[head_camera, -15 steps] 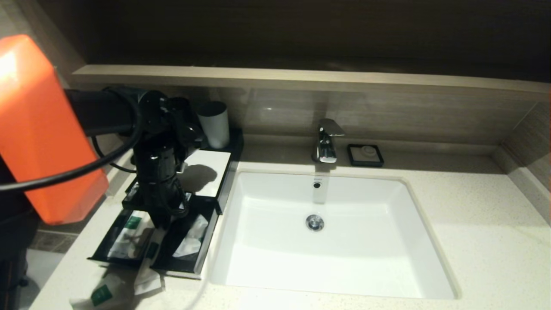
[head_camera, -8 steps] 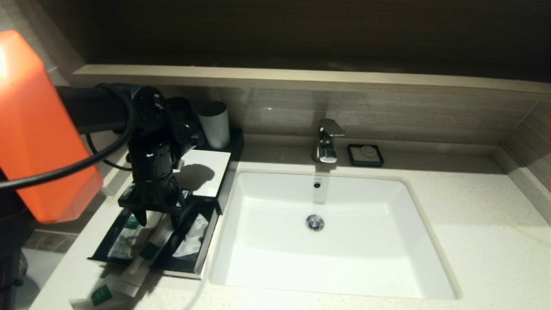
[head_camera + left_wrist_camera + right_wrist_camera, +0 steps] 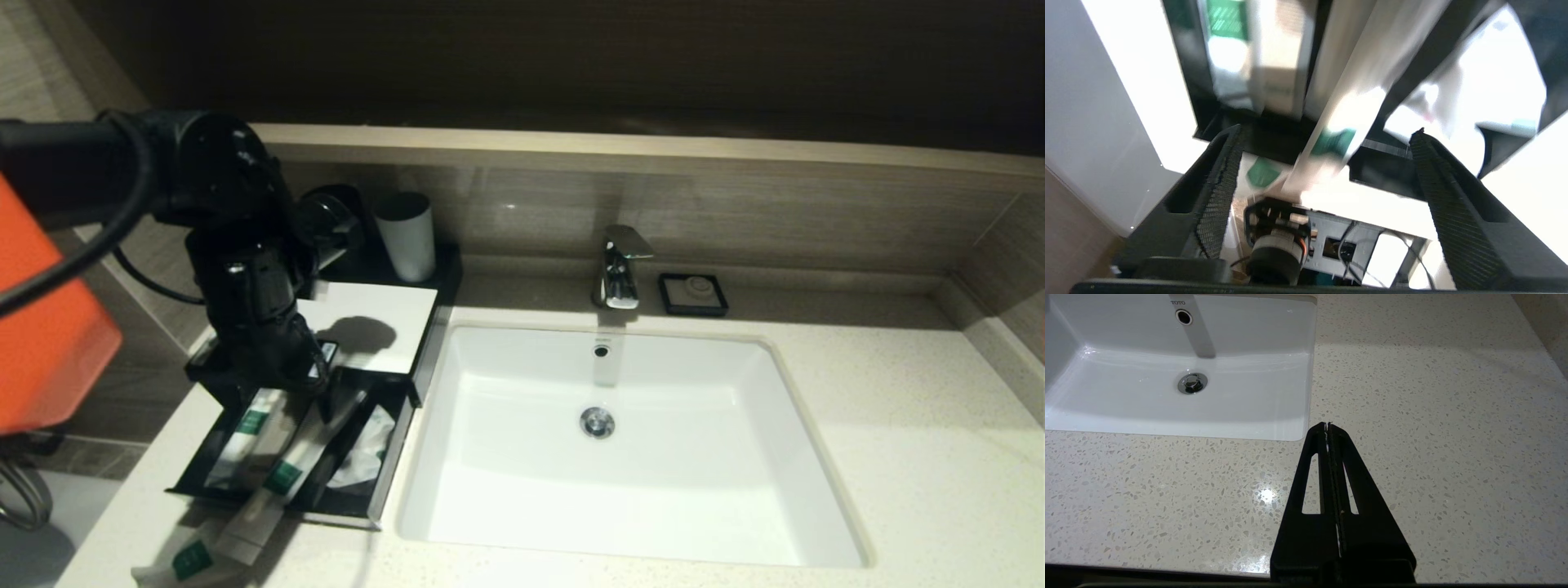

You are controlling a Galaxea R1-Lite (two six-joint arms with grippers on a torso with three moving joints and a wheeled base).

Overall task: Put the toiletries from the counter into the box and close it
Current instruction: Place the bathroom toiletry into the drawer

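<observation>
Head view: the left gripper [image 3: 273, 400] hangs over the back of the pulled-out drawer [image 3: 245, 490] of the black box [image 3: 367, 322], fingers spread, holding nothing. One long sachet [image 3: 290, 465] lies slanted across the drawer, its near end over the front edge; a white packet with a green label [image 3: 189, 559] lies on the counter [image 3: 898, 457] before the drawer.

Left wrist view: both fingers [image 3: 1220, 179] stand wide apart above the sachet [image 3: 1343, 122].

Right wrist view: the right gripper [image 3: 1327, 426] is parked over the counter [image 3: 1433, 416] beside the basin [image 3: 1249, 375], fingers pressed together.
</observation>
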